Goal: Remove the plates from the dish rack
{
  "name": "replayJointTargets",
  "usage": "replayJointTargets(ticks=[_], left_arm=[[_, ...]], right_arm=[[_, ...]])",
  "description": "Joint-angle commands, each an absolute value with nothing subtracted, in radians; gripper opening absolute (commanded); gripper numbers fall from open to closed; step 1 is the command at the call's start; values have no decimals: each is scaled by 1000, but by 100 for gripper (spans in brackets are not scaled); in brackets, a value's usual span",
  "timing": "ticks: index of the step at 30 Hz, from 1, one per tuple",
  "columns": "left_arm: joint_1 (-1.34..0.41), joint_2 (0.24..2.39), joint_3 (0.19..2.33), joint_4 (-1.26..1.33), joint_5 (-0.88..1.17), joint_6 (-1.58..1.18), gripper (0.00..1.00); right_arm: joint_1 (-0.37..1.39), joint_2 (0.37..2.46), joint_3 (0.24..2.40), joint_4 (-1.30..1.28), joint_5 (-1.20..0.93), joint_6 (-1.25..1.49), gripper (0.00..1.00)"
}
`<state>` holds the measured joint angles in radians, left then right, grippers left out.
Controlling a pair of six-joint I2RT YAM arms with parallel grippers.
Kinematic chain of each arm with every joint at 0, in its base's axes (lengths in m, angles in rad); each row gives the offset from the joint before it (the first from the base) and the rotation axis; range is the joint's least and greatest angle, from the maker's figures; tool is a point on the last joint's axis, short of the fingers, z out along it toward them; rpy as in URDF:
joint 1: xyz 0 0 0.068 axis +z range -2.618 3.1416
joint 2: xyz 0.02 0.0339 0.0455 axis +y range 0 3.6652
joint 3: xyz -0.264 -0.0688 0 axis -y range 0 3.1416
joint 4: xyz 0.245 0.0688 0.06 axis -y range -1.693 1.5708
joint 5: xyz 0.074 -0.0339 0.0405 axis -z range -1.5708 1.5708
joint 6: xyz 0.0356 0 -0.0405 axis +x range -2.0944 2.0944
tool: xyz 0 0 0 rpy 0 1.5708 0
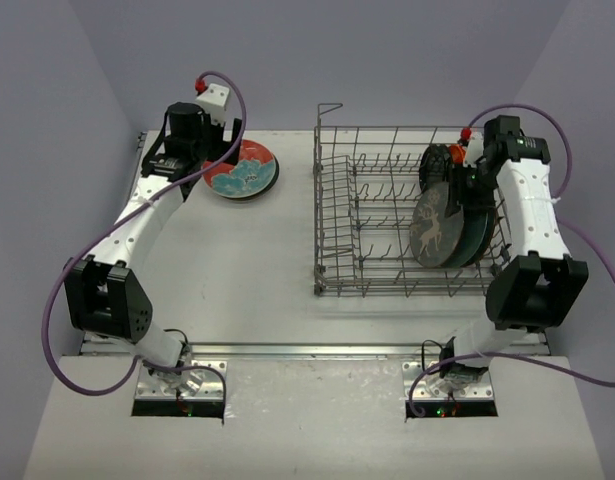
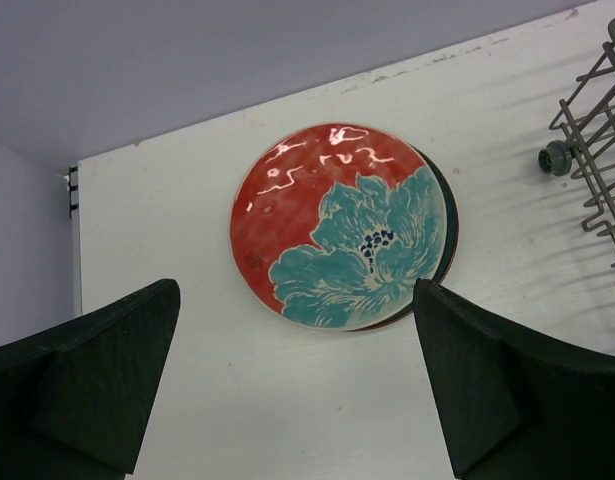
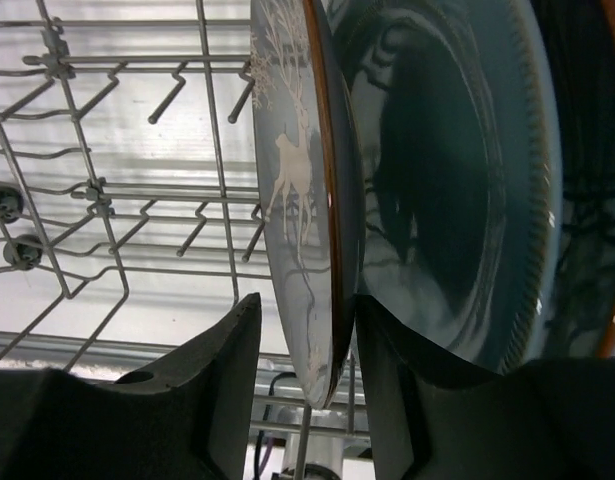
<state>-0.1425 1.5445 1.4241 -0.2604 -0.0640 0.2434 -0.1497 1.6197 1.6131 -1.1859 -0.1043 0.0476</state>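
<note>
The grey wire dish rack (image 1: 319,210) stands on the right half of the table. A dark grey-teal plate with a white deer (image 1: 432,232) stands upright in it, with a large teal plate (image 1: 475,235) just behind it and a smaller black plate (image 1: 436,160) farther back. My right gripper (image 1: 467,190) is closing, its jaws either side of the deer plate's rim (image 3: 312,300); the right finger (image 3: 387,380) touches its back. A red-and-teal plate (image 1: 240,170) lies flat at the far left on a darker plate (image 2: 447,235). My left gripper (image 2: 302,400) is open and empty high above it.
The rack's raised wire loop (image 1: 329,108) is at its far left corner. A corner of the rack with a small wheel (image 2: 555,158) shows at the right of the left wrist view. Purple walls close the table at the back and sides.
</note>
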Motion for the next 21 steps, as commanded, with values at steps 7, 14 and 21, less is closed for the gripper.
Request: replayJointTargets(ticks=[7, 14, 21], left_arm=[[-140, 1451, 1406, -239, -99, 258, 100], [-140, 1455, 1424, -253, -83, 244, 100], [-140, 1456, 1456, -267, -15, 219, 100]], right_arm=[[-79, 1729, 1659, -1168, -76, 63, 21], [-69, 1655, 1712, -1190, -17, 59, 0], [-69, 1543, 1903, -1223, -58, 20, 0]])
